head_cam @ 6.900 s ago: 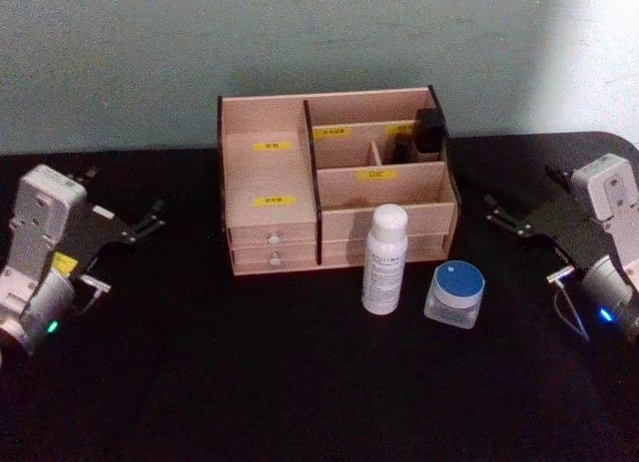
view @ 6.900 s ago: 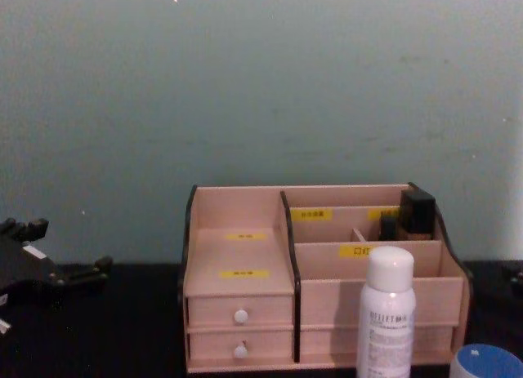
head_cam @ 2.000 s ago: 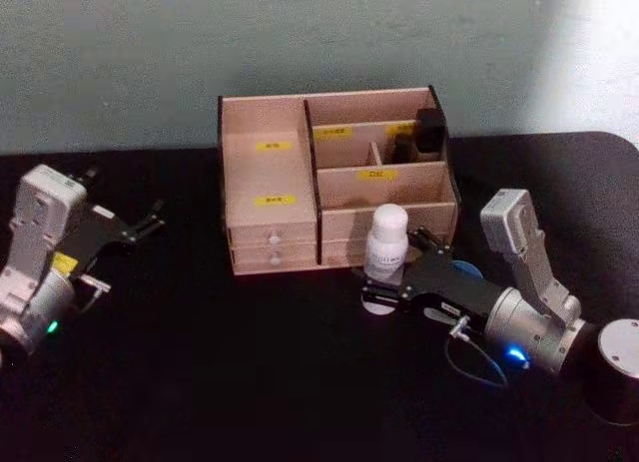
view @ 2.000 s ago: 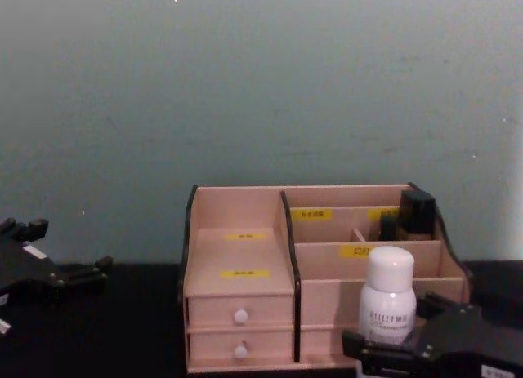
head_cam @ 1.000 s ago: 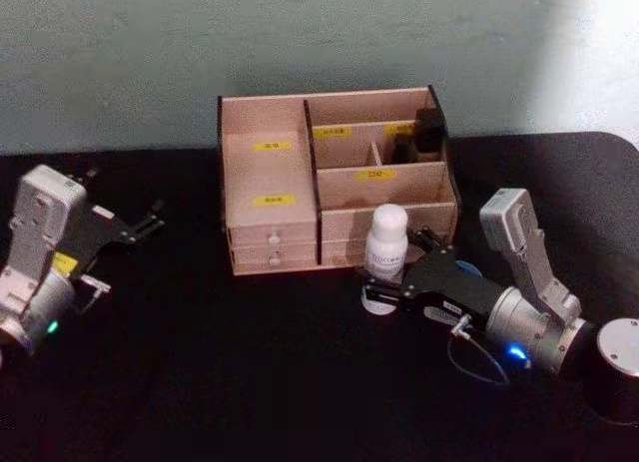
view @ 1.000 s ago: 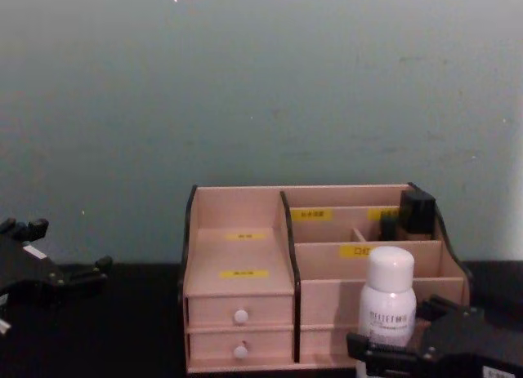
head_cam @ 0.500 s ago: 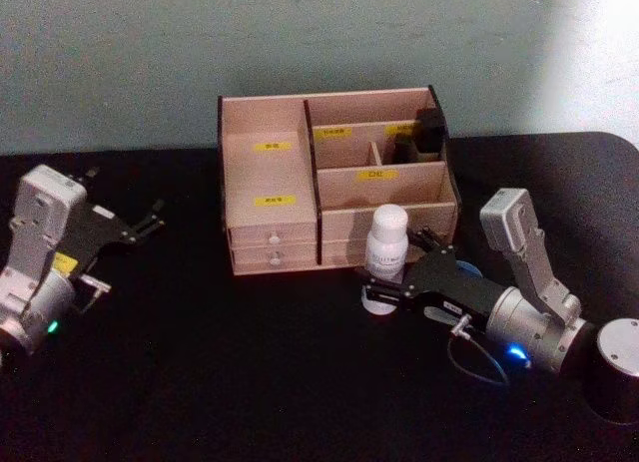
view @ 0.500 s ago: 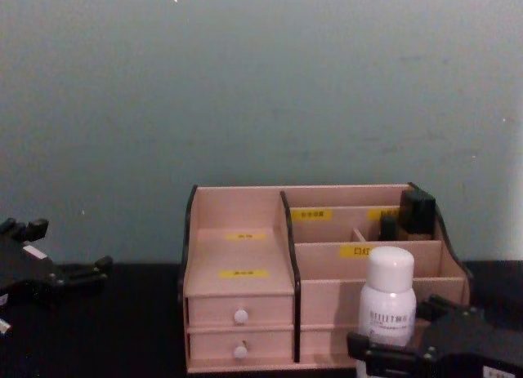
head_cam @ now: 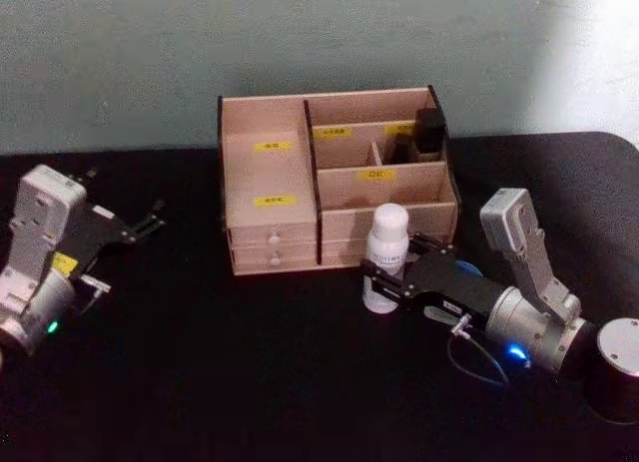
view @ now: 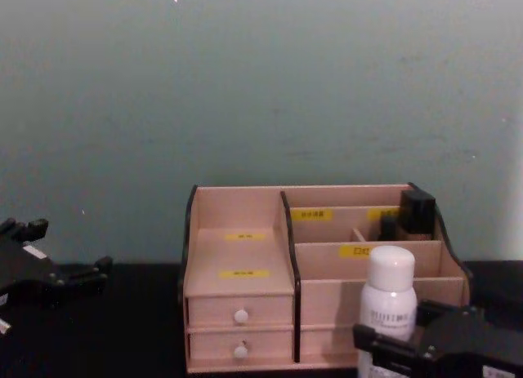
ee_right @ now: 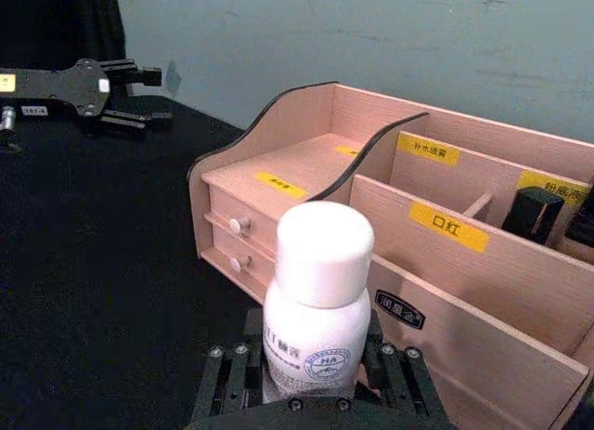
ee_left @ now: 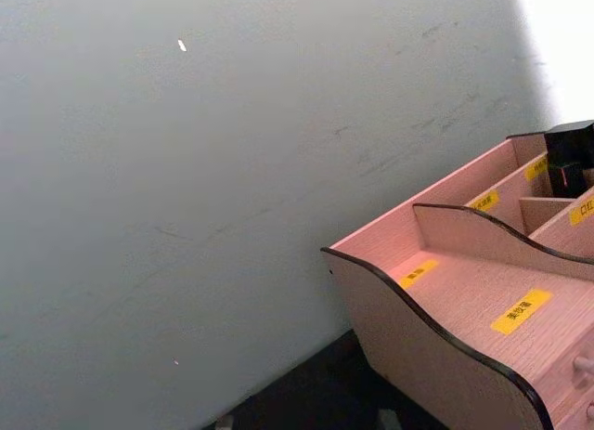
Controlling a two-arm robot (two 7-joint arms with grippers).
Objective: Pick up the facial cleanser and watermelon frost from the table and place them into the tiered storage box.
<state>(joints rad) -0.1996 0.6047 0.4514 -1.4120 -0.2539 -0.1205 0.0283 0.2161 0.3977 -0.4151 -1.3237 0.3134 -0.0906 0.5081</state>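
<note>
Overhead, the head view has the cleanser (head_cam: 386,244) upright just in front of the box (head_cam: 262,188), before its right half. The right gripper (head_cam: 391,272) is clamped on the bottle's lower body, one finger on each side. The frost (head_cam: 463,269) shows as a sliver of blue lid behind that gripper, also in front of the box's right end. The left gripper (head_cam: 150,219) hangs well to the left of the box, fingers spread and empty. A black bottle (head_cam: 429,131) stands in the box's rear right compartment. From the chest, the cleanser (view: 390,300) rises before the box (view: 241,255), its cap level with the middle tier, and the right gripper (view: 400,345) wraps its lower body. The left gripper (view: 67,249) sits far left of the box, spread wide. The left wrist view takes in the box's (ee_left: 418,337) curved end wall. In the right wrist view, the fingers (ee_right: 223,374) sit tight beside the cleanser (ee_right: 316,300), which stands just before the box's (ee_right: 483,291) front panel. The left gripper (ee_right: 153,96) gapes beyond the box's drawer end.
</note>
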